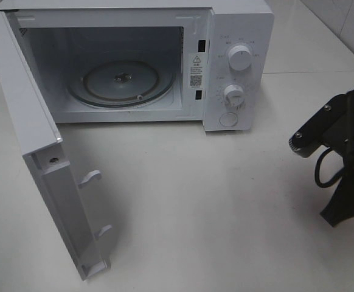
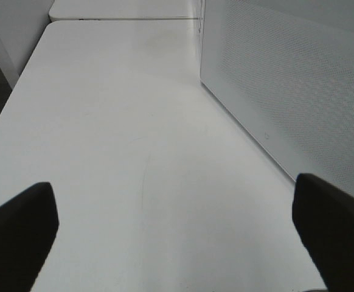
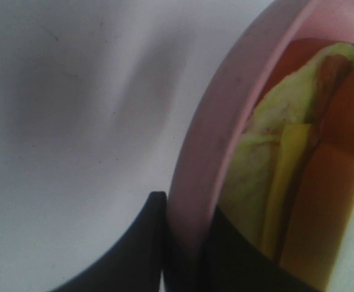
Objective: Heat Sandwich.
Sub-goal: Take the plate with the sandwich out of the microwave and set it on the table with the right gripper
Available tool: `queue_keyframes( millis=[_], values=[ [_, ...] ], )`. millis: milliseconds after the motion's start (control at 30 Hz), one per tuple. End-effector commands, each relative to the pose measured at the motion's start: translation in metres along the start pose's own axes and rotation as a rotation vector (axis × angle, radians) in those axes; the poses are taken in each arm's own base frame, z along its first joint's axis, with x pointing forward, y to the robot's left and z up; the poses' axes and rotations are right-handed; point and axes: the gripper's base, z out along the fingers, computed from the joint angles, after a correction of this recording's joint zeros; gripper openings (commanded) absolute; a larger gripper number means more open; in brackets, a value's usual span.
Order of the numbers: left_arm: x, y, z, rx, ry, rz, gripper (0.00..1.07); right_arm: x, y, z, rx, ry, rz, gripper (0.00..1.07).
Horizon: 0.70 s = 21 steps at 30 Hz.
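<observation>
A: Nearest the lens in the right wrist view, the right gripper point(image 3: 186, 255) is pinched on the rim of the pink plate point(image 3: 225, 121), one dark finger outside the rim and one inside. Why grip the rim?

B: Likely so the sandwich point(image 3: 298, 182) rides on the plate and the fingers never squash the bread. It lies on that plate, yellow and red filling showing, close against the rim. In the high view plate and sandwich are out of frame; only part of the right arm point(image 1: 338, 158) shows at the right edge.

A: And the left gripper point(image 2: 177, 231)?

B: Spread wide and holding nothing. Its two dark fingertips sit far apart over the bare table point(image 2: 116, 121), with the perforated face of the microwave door point(image 2: 286, 79) beside it.

A: Farther back?

B: The microwave point(image 1: 225, 61) stands at the rear of the table. Its door point(image 1: 37, 152) is swung fully open to the left, and the glass turntable point(image 1: 121, 82) inside is bare, so it looks ready to receive the plate. The table in front of the cavity has nothing on it, which would suit an approach from the right.
</observation>
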Motion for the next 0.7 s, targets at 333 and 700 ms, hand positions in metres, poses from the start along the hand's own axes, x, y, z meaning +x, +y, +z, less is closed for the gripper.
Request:
queue_keyframes(
  millis=[333,700],
  values=[
    [0.001,0.000,-0.002,-0.001,-0.026,-0.006,1.01,-0.022,0.008,0.034,0.078,0.132,0.088,0.08],
    [0.001,0.000,-0.002,-0.001,-0.026,-0.006,1.01,-0.025,0.013,0.064,0.036,0.183,0.133,0.09]
  ],
)
